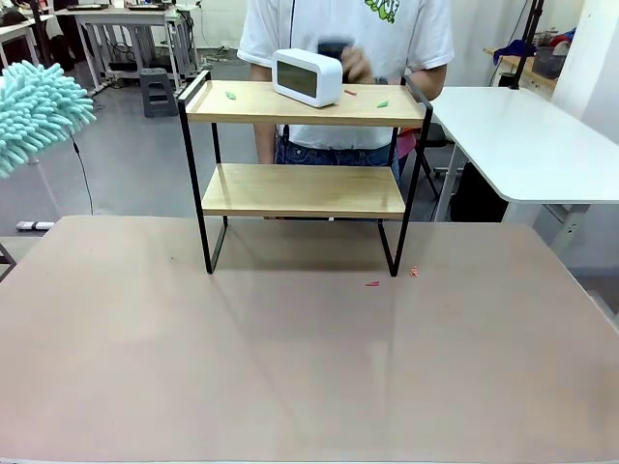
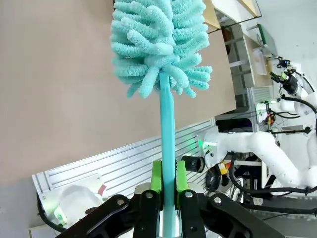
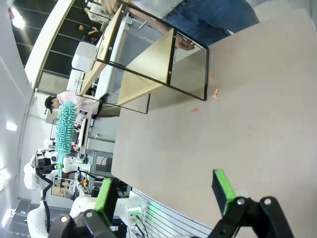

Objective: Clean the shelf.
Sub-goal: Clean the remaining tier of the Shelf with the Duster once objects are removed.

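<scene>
the fluffy teal microfibre duster [image 2: 158,44] is being pinched by its handle in the left gripper [image 2: 168,176], out at the left. the right gripper [image 3: 164,189] is being held spread wide over the beige tabletop [image 1: 290,367]. the two-tier wood-and-black-metal shelf [image 1: 302,191] is being seen far middle, white rectangular clock [image 1: 308,76] on top.

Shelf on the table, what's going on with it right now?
The left gripper is shut on the duster handle, holding it up at the left of the table, away from the shelf. The right gripper is open over the table. A person stands behind the shelf, one hand by the clock on the top board. Small scraps lie on that board and on the table near a leg.
</scene>
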Tool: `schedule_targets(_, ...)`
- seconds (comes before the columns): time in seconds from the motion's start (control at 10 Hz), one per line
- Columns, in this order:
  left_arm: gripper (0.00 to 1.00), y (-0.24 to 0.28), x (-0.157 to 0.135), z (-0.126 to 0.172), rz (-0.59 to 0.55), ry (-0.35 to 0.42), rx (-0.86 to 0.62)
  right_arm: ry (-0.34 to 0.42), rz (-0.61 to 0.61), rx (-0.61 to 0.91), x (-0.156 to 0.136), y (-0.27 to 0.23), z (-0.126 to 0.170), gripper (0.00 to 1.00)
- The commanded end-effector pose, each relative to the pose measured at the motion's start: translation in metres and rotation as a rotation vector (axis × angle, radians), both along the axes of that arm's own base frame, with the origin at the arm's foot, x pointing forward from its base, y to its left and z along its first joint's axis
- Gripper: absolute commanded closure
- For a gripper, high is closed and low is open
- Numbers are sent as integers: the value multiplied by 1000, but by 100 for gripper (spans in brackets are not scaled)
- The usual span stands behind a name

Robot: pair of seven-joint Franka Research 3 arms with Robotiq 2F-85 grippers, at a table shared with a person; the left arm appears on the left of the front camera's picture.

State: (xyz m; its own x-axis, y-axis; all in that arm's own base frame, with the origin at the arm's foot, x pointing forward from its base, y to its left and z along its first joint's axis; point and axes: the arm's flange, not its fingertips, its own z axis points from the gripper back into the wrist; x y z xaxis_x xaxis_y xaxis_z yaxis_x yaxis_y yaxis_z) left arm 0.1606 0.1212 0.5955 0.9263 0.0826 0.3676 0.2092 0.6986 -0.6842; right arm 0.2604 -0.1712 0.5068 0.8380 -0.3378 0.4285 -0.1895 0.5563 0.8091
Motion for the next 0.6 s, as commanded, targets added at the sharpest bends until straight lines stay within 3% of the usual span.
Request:
schedule_targets(0.0, 88, 3, 0, -2, -5, -9, 14, -36, 6, 10, 3, 1, 1, 0)
schedule_targets(0.5, 88, 3, 0, -2, -5, -9, 14, -36, 6, 10, 3, 1, 1, 0)
